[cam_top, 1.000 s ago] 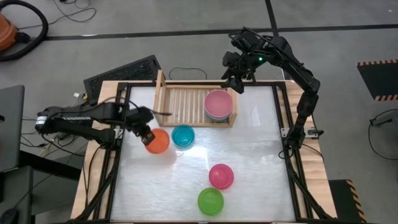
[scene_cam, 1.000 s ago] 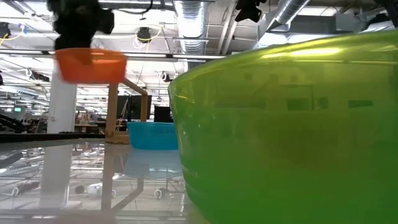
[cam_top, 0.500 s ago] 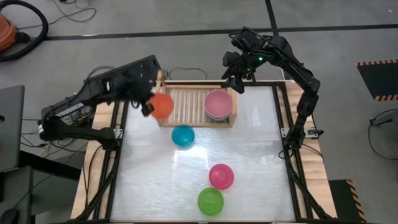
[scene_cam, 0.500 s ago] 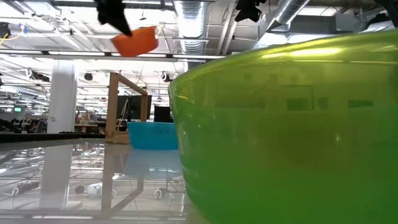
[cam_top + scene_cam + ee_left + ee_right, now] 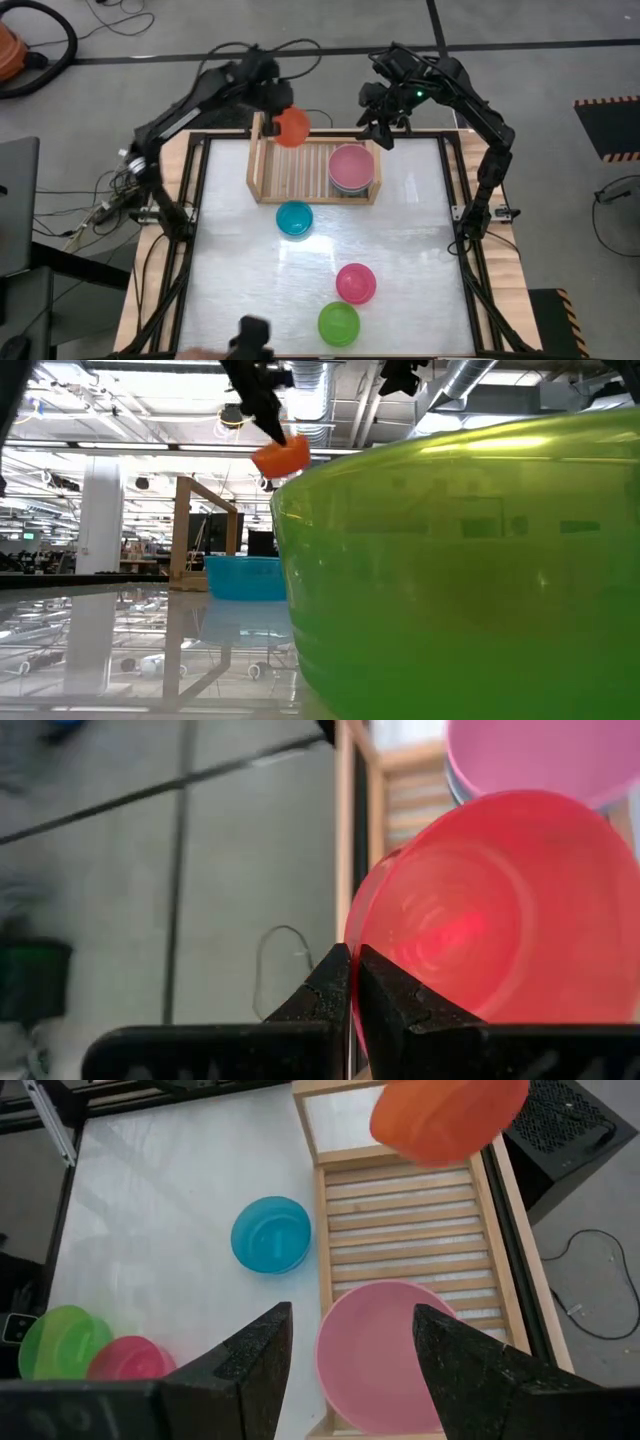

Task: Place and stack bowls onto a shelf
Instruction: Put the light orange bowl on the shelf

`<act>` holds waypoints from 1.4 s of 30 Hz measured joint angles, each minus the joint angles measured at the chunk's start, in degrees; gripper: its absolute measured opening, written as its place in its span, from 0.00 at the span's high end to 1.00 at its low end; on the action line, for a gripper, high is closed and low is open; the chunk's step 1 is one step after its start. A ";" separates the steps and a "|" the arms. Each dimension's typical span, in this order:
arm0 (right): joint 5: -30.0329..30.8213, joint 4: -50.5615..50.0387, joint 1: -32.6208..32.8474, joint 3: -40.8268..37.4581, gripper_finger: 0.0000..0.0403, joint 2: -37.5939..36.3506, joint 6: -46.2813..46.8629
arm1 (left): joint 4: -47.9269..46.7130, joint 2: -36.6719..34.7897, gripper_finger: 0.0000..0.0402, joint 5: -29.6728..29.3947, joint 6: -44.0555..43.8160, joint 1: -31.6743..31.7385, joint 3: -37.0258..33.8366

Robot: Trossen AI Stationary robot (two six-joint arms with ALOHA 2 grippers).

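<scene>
Much of the low view is blocked by the lime green bowl (image 5: 470, 570), pressed close to the lens, so the shelf (image 5: 300, 170) is largely hidden there. The left hand (image 5: 272, 100) is clamped shut on the rim of the red-orange bowl (image 5: 293, 127), which is held in the air, tilted, above the shelf's back left corner. Inside the shelf, the pink bowl (image 5: 351, 166) is seen at the right end, with a bluish rim showing just beneath it; what lies under it cannot be made out. The slats beside it are bare. The right hand (image 5: 378, 132) is held open above the shelf's back right corner. On the desk (image 5: 420, 250), the teal bowl (image 5: 294, 217) is seen just in front of the shelf, and the magenta bowl (image 5: 355, 282) just beside the lime one.
</scene>
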 joint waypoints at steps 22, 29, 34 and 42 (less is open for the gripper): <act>0.02 2.56 -3.78 0.00 0.42 -0.02 0.41 | -11.97 28.17 1.00 5.68 18.43 6.03 9.46; 0.02 2.21 -4.47 0.00 0.42 -0.02 -0.03 | -11.88 30.39 1.00 6.51 18.83 6.10 9.07; 0.02 1.94 -5.47 0.00 0.42 -0.02 -1.40 | -11.84 30.37 1.00 6.33 20.12 6.85 8.18; 0.00 1.92 -6.41 -0.02 0.42 -0.02 -3.06 | -11.88 30.33 1.00 6.43 20.05 6.87 7.22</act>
